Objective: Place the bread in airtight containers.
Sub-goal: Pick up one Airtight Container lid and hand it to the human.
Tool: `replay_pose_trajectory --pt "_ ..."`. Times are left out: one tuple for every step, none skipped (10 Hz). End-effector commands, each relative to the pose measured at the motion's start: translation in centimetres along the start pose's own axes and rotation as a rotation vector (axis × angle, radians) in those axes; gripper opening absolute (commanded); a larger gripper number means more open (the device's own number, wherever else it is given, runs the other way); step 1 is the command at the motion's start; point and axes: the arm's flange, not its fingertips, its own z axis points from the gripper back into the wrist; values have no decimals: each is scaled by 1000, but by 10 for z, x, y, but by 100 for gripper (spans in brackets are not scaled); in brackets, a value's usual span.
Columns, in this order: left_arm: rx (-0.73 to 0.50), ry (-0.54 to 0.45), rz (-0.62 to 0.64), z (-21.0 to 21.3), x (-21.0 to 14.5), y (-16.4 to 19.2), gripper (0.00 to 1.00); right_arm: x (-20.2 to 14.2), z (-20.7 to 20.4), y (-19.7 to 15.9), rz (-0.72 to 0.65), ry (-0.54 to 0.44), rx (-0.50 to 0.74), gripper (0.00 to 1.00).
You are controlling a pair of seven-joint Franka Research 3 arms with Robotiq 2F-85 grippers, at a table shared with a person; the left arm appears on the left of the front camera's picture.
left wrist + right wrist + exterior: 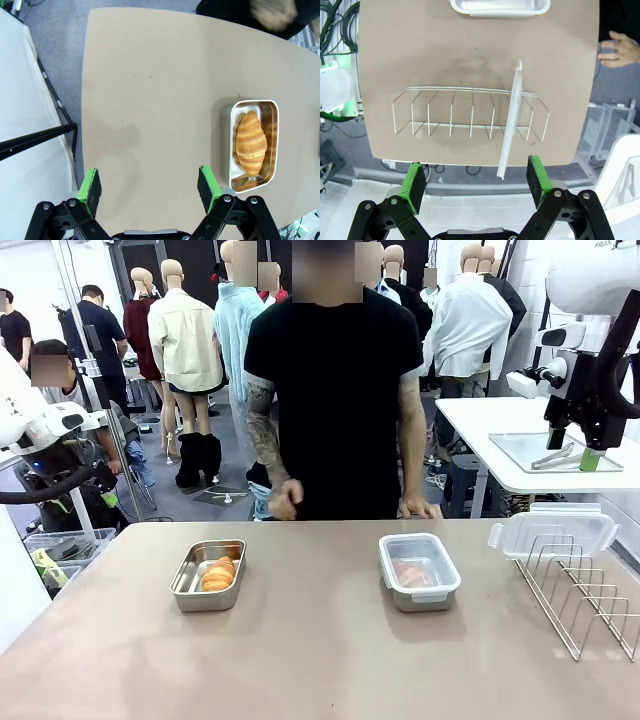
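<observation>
Seen from its wrist, the left hand (150,187) hangs with fingers spread wide and empty over bare table (150,100); ahead to its right, a croissant (250,142) lies in an uncovered steel pan (227,145). The right hand (477,182), also spread wide, hovers above a wire rack (465,117) holding a clear lid (510,125) upright. The front view adds the lidded pan (419,572) with the second croissant (410,573) inside.

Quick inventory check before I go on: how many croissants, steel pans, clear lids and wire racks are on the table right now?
Croissants: 2, one in the open pan, one under the fitted lid
Steel pans: 2, open and lidded
Clear lids: 2, one snapped on, one standing in the rack
Wire racks: 1
Total: 7
</observation>
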Motion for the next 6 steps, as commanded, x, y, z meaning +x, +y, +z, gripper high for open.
replay_pose_trajectory --pt "10 2 -6 3 -1 1 100 0 2 -3 3 -3 10 100" --pt "10 2 -6 3 -1 1 100 0 2 -3 3 -3 10 100" --pt "10 2 -6 3 -1 1 100 0 2 -3 3 -3 10 100" --pt "10 2 -6 3 -1 1 100 0 2 -3 3 -3 10 100" --pt "10 2 -6 3 -1 1 100 0 2 -3 3 -3 10 100" --pt "10 2 -6 3 -1 1 100 0 2 -3 3 -3 10 100"
